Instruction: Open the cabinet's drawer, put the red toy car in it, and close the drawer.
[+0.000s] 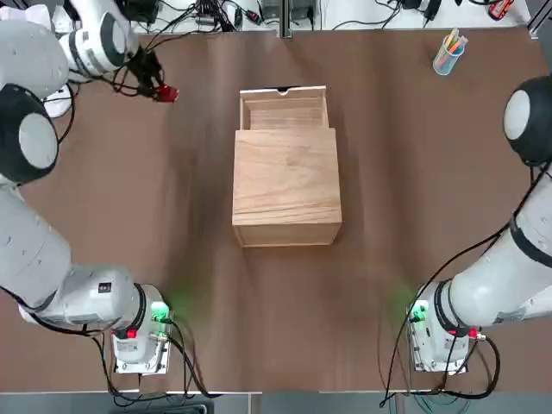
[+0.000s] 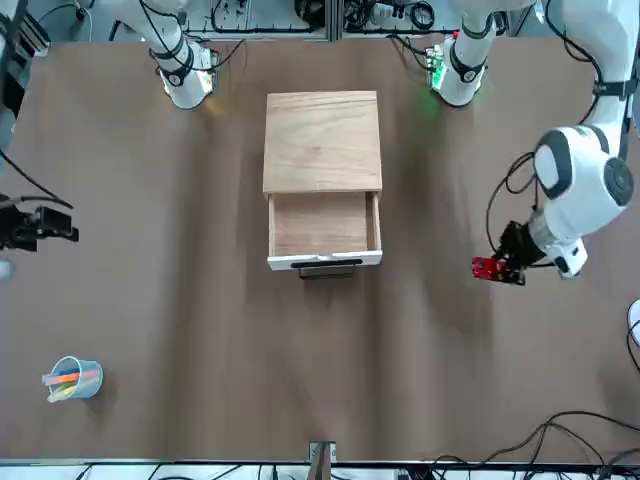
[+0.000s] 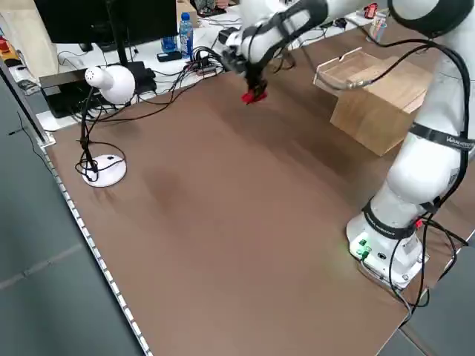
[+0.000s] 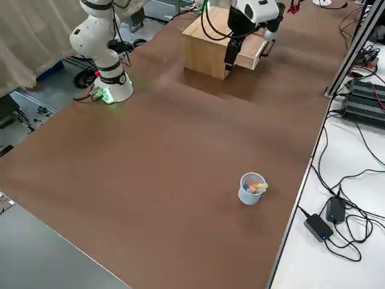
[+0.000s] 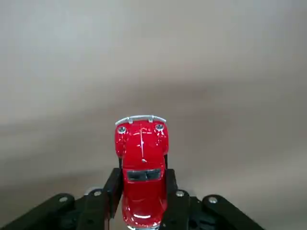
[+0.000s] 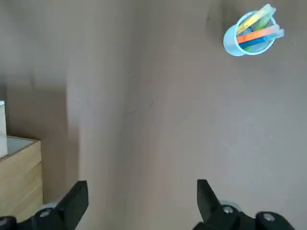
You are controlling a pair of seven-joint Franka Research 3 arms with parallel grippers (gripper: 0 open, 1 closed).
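Between the left claw's tips, the red toy car is pinched by its sides, above the counter and left of the cabinet. Carry it level over the open drawer, lower it inside before releasing. The right claw waits spread, well apart.

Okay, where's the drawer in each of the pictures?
Top: upper middle, drawer above the cabinet.
Front: centre, below the cabinet.
Left side: upper right, partly behind a cable.
Right side: top, partly hidden by an arm.
Left wrist: not in it.
Right wrist: left edge, only a sliver.
Landmark: the cabinet, in all but left wrist.
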